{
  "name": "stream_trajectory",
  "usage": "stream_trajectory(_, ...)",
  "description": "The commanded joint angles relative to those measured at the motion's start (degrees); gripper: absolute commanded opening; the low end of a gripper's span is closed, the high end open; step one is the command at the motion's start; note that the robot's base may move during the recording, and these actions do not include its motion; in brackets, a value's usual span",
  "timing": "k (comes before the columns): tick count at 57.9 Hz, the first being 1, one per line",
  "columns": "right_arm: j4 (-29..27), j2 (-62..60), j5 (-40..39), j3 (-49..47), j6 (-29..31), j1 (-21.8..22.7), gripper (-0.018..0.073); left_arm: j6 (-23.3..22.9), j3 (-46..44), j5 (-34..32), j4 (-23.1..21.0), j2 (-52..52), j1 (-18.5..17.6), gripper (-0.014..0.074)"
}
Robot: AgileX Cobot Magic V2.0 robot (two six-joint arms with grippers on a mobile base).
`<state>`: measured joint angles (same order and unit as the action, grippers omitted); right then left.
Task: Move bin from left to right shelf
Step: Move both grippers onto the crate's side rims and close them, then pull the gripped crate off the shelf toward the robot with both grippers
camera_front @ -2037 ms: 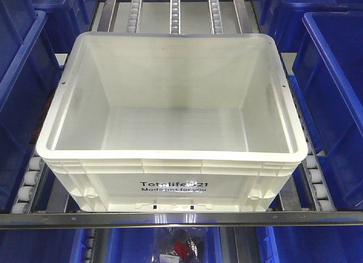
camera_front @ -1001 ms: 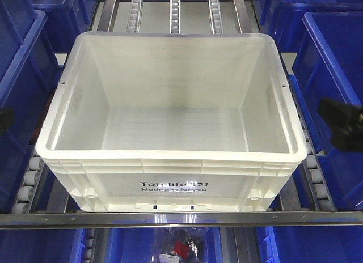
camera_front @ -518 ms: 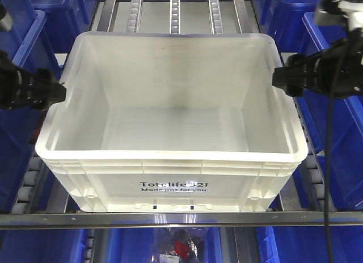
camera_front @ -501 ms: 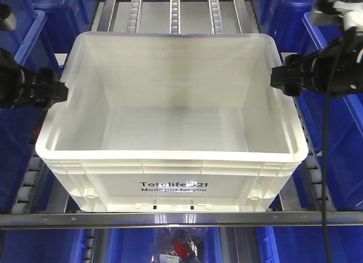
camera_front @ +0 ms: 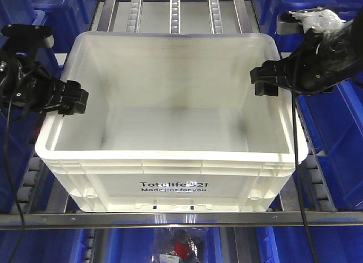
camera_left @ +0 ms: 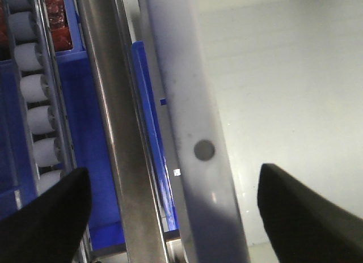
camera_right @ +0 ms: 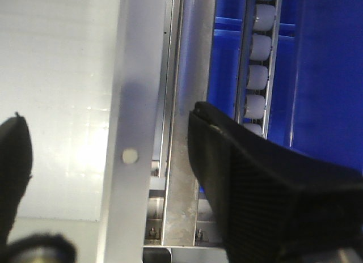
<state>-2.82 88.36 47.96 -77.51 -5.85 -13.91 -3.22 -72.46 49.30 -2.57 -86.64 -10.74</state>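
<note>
Steel shelving fitted with roller lanes is seen from the front, and every place below is given relative to the large white rectangular plastic bin point(camera_front: 170, 156). Nearest of all, a steel front rail point(camera_front: 181, 219) is run just before the bin's front wall, on which black print point(camera_front: 174, 187) reading "Totelife 521 Made just for you" is shown. The bin is set upright on the lane behind that rail, its inside bare. Dark blue plastic bins point(camera_front: 340, 149) are ranged on both sides of it and below it.

Over the bin's left rim, about midway back, the left pincer point(camera_front: 72, 98) is held; in the wrist view the left pincer point(camera_left: 173, 172) is seen spread wide, one black finger outside the rim and one over the inside, nothing being pinched. Over the right rim, slightly farther back, the right pincer point(camera_front: 264, 81) is placed likewise; the right pincer point(camera_right: 108, 115) is spread across that rim, with neither finger shown touching it.

Beyond the bin's back wall, white roller tracks point(camera_front: 174, 11) are laid running away.
</note>
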Motion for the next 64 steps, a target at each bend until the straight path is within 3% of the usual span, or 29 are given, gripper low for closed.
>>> stream_trajectory(1, 0.17, -0.58, -2.01, -2.80, 0.00, 0.33, 0.0445, -0.26, -2.15, -3.59, -0.70, 1.20, -0.26, 0.0508)
stream_trajectory(7, -0.77, 0.75, -1.81, -3.33, 0.05, 0.33, 0.0347, -0.26, -3.21, -3.43, -0.81, 0.17, -0.26, 0.0415)
stream_trajectory(17, -1.06, 2.43, -1.60, -3.33, 0.18, 0.33, 0.0130, -0.26, -6.15, -1.04, -0.80, -1.49, -0.26, 0.0118)
stream_trajectory(23, -0.54, 2.43, -1.66, -3.28, 0.49, 0.33, 0.0025, -0.26, -6.69, -1.38, -0.49, -1.42, -0.26, -0.0010)
stream_trajectory(26, -0.19, 2.35, -1.66, -3.28, 0.49, 0.33, -0.0015, -0.26, -6.69, -1.60, -0.27, -1.36, -0.26, -0.0009)
stream_trajectory(42, 1.69, 2.34, -1.13, -3.47, 0.35, 0.26, -0.0007, -0.87, -6.79, -1.48, -1.27, -1.00, -0.26, -0.0008)
stream_trajectory(55, 4.06, -0.71, 2.77, -7.08, -4.31, -1.53, -0.0003, -6.37, -9.66, 2.76, -1.40, 1.50, -1.21, -0.0007)
stream_trajectory(64, 11.79, -4.06, 4.89, -7.02, -12.77, -5.54, -0.0001, -10.31, -9.56, 5.13, 2.57, 3.89, -4.30, -0.0006)
